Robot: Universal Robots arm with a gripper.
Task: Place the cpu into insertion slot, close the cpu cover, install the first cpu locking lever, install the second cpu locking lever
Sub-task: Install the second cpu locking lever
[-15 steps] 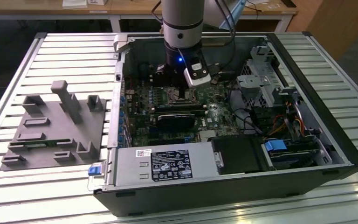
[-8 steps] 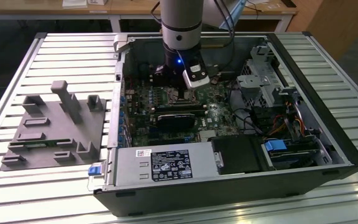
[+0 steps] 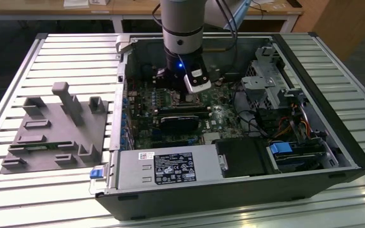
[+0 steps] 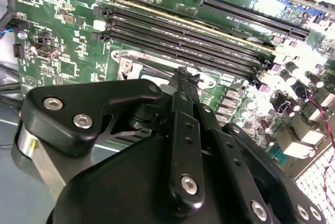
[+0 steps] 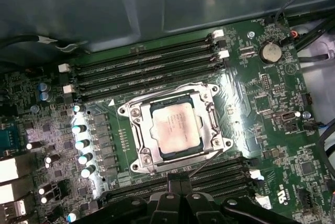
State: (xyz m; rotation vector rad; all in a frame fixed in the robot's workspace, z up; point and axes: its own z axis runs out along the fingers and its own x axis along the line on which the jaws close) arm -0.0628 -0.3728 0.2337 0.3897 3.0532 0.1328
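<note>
The cpu (image 5: 175, 128), a square chip with a silvery top, lies in the insertion slot (image 5: 131, 111) on the green motherboard. The cpu cover (image 5: 210, 122), a silver frame, lies flat around it. A thin metal lever (image 5: 203, 165) slants off the socket's edge toward my gripper (image 5: 178, 181). The gripper's black fingers (image 4: 182, 77) are together, with nothing seen between them, and they hover right beside the socket frame (image 4: 128, 66). In the exterior view the gripper (image 3: 184, 96) reaches down into the open computer case over the board.
Long black memory slots (image 5: 146, 64) run along both sides of the socket. A black block (image 3: 179, 122) sits on the board beside it, and a power supply (image 3: 167, 166) lies by the case's near wall. Cables and drive bays (image 3: 277, 95) fill the exterior view's right. A grey fixture (image 3: 55, 128) lies outside the case.
</note>
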